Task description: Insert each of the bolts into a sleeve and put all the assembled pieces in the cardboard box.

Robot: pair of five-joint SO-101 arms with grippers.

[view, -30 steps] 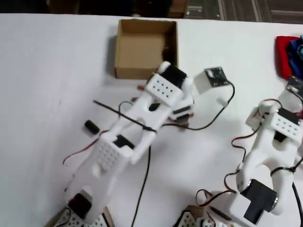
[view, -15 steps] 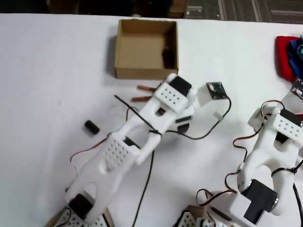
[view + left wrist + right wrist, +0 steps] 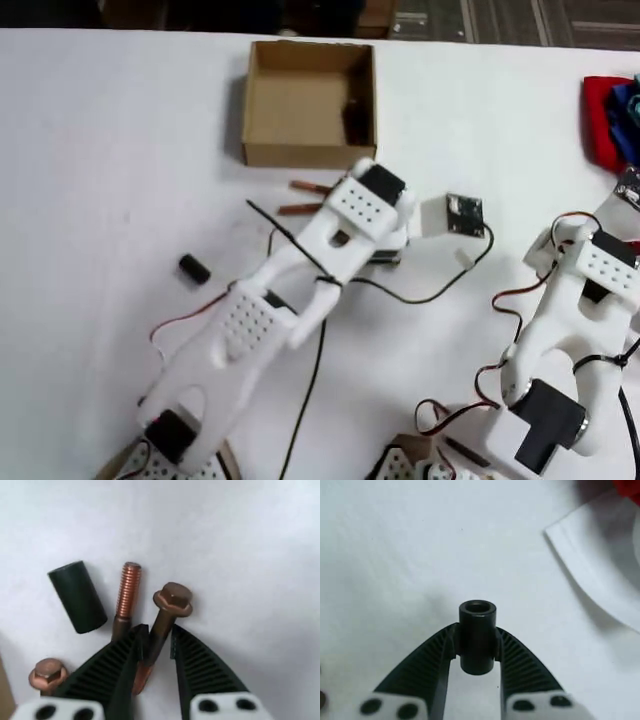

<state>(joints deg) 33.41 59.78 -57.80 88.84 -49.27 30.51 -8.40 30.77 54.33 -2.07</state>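
Sitting just beside a second bolt (image 3: pixel 127 597) and a black sleeve (image 3: pixel 77 596) over the white table (image 3: pixel 240 540), a copper bolt (image 3: pixel 172 599) is being clamped by its shank in the left gripper (image 3: pixel 156 635); the right gripper (image 3: pixel 476 640) is clenching another sleeve (image 3: pixel 477 615).

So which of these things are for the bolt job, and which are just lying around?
For the job: cardboard box, gripped bolt, loose bolt, loose sleeve, held sleeve.

Just lying about: red cloth, white sheet.
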